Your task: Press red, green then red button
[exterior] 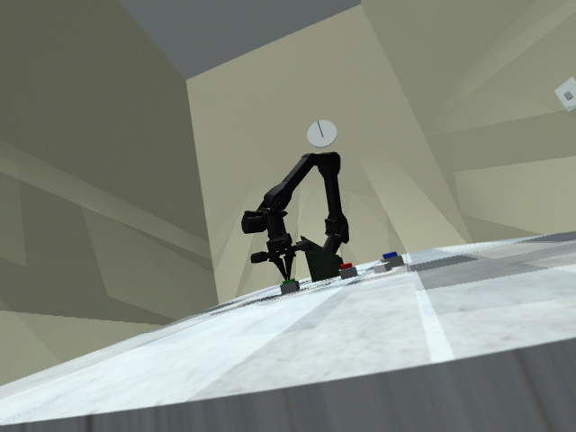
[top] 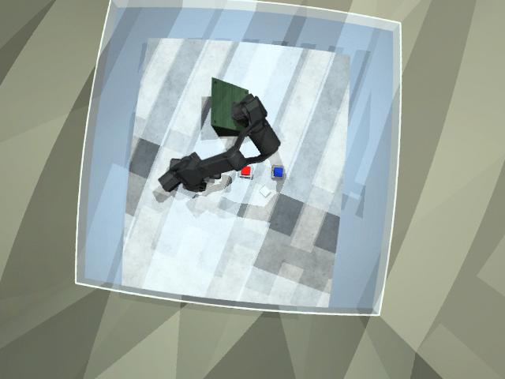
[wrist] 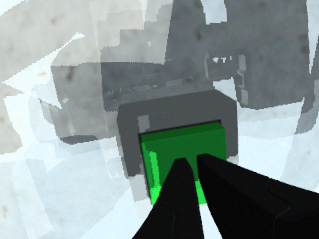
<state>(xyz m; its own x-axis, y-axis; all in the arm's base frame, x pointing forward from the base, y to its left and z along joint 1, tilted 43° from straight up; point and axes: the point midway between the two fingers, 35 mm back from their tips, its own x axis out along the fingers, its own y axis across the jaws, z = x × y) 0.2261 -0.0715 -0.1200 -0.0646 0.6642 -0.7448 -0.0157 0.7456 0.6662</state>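
Note:
The green button (exterior: 291,282) (wrist: 181,144) sits in a grey housing; the arm hides it in the top view. My gripper (exterior: 286,279) (wrist: 191,167) is shut and empty, pointing down, with its fingertips at the top of the green cap. The cap still shows above its housing in the exterior view; how far it is pressed in I cannot tell. The red button (top: 245,170) (exterior: 346,266) stands apart from the fingers, its cap raised, and is out of the wrist view.
A blue button (top: 278,172) (exterior: 390,255) stands beyond the red one. A small white block (top: 265,191) (exterior: 382,268) lies near the red and blue buttons. A dark green slanted box (top: 226,106) (exterior: 320,265) stands by the arm's base.

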